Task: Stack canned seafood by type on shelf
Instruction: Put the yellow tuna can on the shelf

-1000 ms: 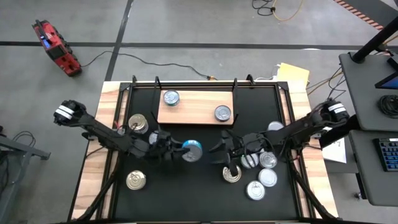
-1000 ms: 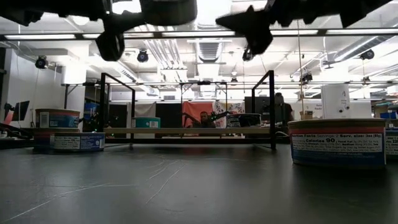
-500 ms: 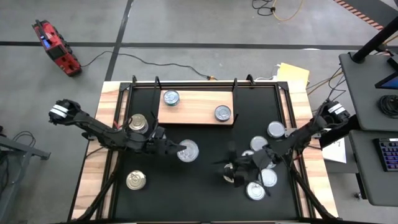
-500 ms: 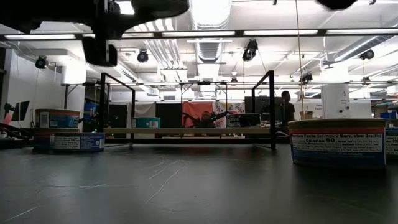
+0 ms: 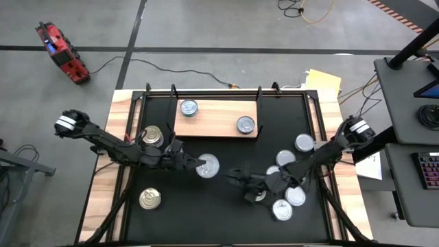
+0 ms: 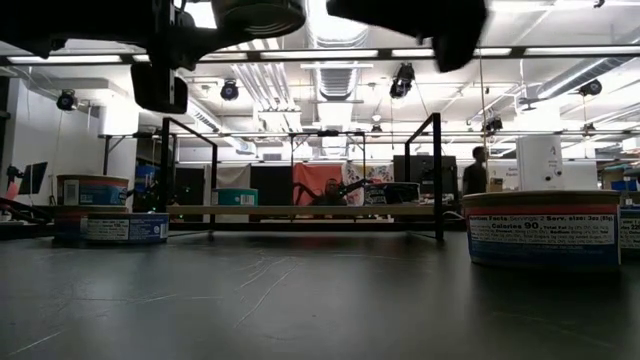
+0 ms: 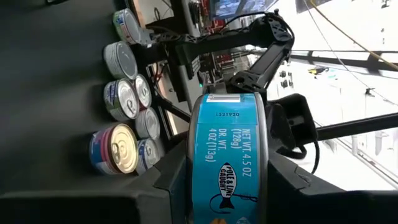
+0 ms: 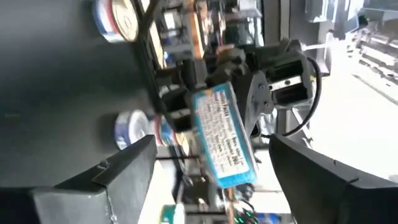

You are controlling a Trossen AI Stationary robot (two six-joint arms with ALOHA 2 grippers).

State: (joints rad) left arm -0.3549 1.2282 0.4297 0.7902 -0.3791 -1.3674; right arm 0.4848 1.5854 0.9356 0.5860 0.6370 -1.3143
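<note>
My left gripper [image 5: 203, 166] is shut on a blue-labelled, silver-topped tin [image 5: 208, 166], held in the air over the table's middle, near of the wooden shelf [image 5: 216, 118]. Two silver-topped tins [image 5: 188, 107] [image 5: 245, 125] stand on the shelf. My right gripper [image 5: 238, 179] is open and empty, raised just right of the held tin, beside a gold-topped tin [image 5: 258, 196] on the table. Several silver-topped tins [image 5: 295, 195] lie under the right arm. Two gold-topped tins [image 5: 152, 135] [image 5: 149, 199] stand at the left. My left gripper pinches the blue tin between its two fingers, which meet its two flat ends [image 7: 194, 186]; the label [image 7: 229, 155] faces the wrist camera. The fingers come level from the table's left. The tin is lifted clear, its silver top up.
A black frame [image 5: 144, 103] runs around the black table top. In the low view a tin [image 6: 541, 228] stands close at the right and two stacked tins [image 6: 95, 210] at the left, with the shelf [image 6: 300, 211] behind. A person shows far back in the room.
My left gripper has turned about its own axis and drawn slightly toward the table's left; the tin it holds has turned from its blue side up to its silver top up. My right gripper has swung toward the near edge and then toward the table's left, staying empty.
</note>
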